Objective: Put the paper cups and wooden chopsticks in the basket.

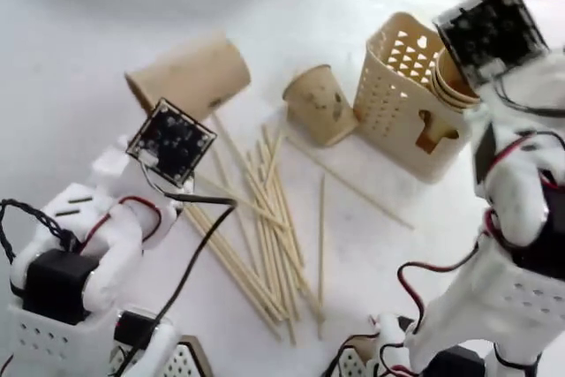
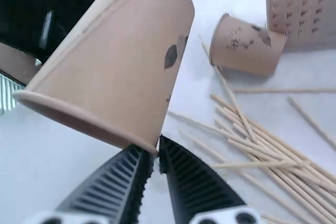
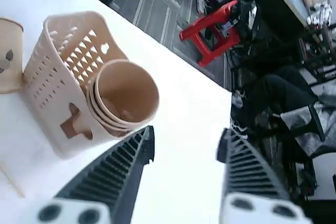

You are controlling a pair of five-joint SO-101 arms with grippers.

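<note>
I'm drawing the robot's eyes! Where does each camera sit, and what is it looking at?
High view: above the white table, looking down on the scattered wooden chopsticks and both white arms.
Left wrist view: on the left arm, looking along the left gripper pinching the rim of a tan paper cup.
Right wrist view: on the right arm, looking past the open right gripper at the cream plastic basket.
Shared: all three show that basket.

basket [image 3: 58, 72] mouth — nested cups [image 3: 126, 95] fill half, room beside | fallen cup [image 1: 320, 105] — just beside basket
</note>
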